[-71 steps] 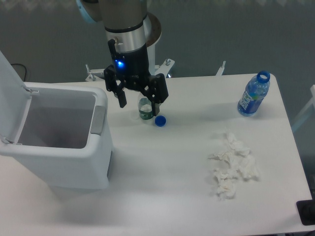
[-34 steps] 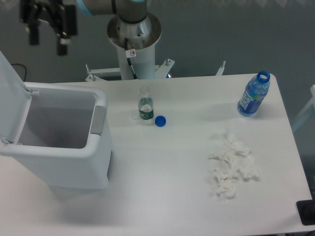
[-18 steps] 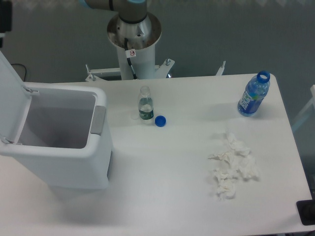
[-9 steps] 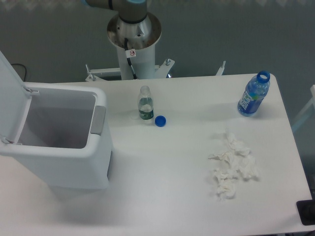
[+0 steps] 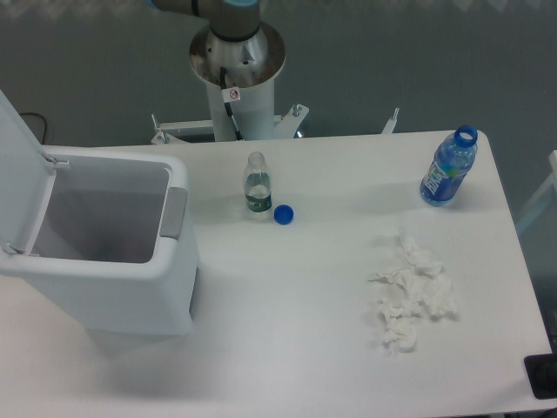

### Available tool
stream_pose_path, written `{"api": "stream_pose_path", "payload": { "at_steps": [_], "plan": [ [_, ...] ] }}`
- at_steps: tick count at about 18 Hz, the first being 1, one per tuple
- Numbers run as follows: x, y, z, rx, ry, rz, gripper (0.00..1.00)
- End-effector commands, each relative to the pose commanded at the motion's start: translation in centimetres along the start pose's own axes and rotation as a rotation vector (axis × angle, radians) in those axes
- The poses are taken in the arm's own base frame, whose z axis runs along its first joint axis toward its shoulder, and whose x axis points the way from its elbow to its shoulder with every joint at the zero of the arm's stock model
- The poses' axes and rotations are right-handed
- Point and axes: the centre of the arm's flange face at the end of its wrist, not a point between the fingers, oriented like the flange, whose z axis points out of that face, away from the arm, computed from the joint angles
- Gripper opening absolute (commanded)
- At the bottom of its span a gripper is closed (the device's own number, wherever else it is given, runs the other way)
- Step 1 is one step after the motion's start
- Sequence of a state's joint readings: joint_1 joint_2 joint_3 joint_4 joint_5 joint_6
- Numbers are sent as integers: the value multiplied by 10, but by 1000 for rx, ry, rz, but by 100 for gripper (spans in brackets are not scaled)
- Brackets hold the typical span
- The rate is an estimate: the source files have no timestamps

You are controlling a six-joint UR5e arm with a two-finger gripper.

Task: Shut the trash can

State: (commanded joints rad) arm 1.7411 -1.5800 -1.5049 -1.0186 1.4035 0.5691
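the trash can point(image 5: 104, 261) sits open at the table's left, lid point(image 5: 19, 144) upright. the pincer is out of view, so placing things against it, or its opening, is impossible. best push the lid's back gently forward. small bottle point(image 5: 256, 183), cap point(image 5: 283, 213) lie nearby.

Your arm's base column point(image 5: 237, 65) stood behind the far edge of the table, a wide silver flange at its top and a white pedestal below carrying a small round sticker and a dark cable. Just above the flange, the grey shoulder joint with its light blue ring point(image 5: 209, 5) reached off toward the upper left and was cut by the top edge of the view. Your wrist and gripper were out of sight, beyond the frame.
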Motion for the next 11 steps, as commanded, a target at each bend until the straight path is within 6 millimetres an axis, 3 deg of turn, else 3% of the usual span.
{"api": "stream_pose_path", "payload": {
  "at_steps": [11],
  "plan": [
    [-24,11,4,-64,-91,-22,100]
  ]
}}
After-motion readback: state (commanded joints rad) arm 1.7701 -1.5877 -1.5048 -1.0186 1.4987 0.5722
